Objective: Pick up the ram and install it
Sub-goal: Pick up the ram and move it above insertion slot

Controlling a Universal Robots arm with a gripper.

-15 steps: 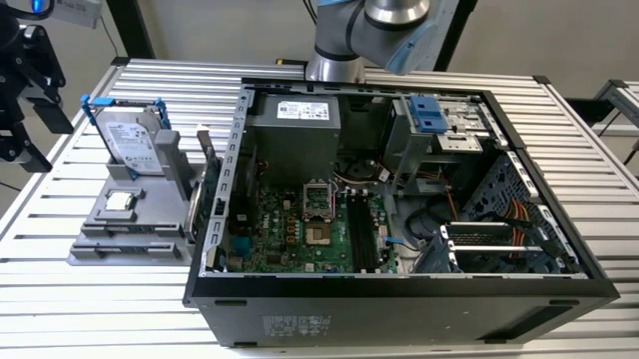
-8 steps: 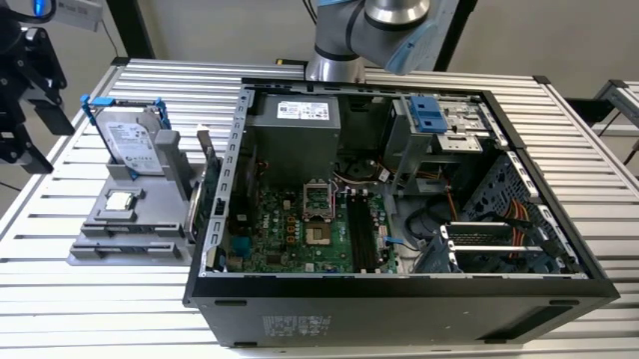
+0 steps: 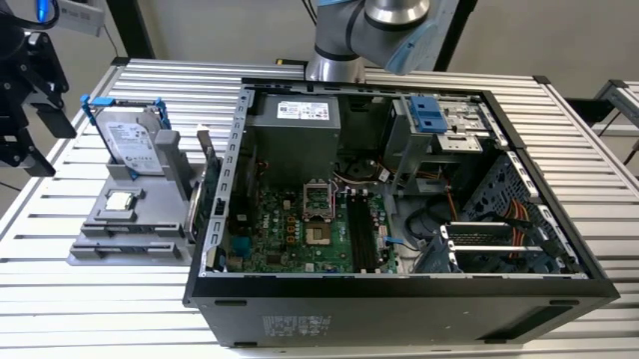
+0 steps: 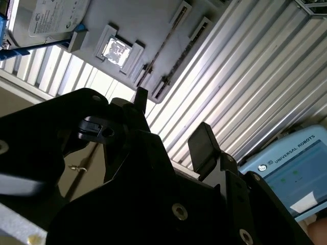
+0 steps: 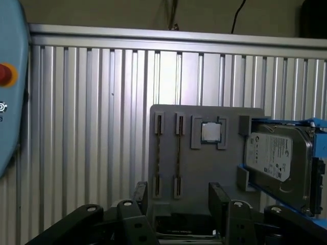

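Jaws: the gripper (image 5: 179, 196) has its jaws spread apart with nothing between them, as both wrist views show.
Ram: two sticks of ram (image 5: 179, 153) stand on edge, side by side, in slots of the grey holder (image 5: 204, 168). They are untouched and apart from the gripper.
Ram axis: in the first wrist view each stick shows edge-on as a thin line. Its long axis runs from the holder's far edge toward the gripper, roughly in line with the gap between the jaws.
Exterior view: the holder lies on the slatted table (image 3: 150, 82) at nine o'clock of the open computer case (image 3: 399, 299), and the gripper hangs at ten o'clock of the holder. Inside the case, the motherboard (image 3: 289, 232) carries black slots (image 3: 361, 232) running from twelve to six o'clock.
First wrist view: the processor chip (image 5: 209, 131) sits between the ram and the hard drive (image 5: 278, 158), which has blue handles. A red button (image 5: 4, 74) sits on a blue housing.
Second wrist view: a blue pendant (image 4: 291, 173) with a lit screen sits near the table's edge.
Writing: there are white printed labels on the hard drive and on the power supply (image 3: 299, 120), and print on the pendant's front.
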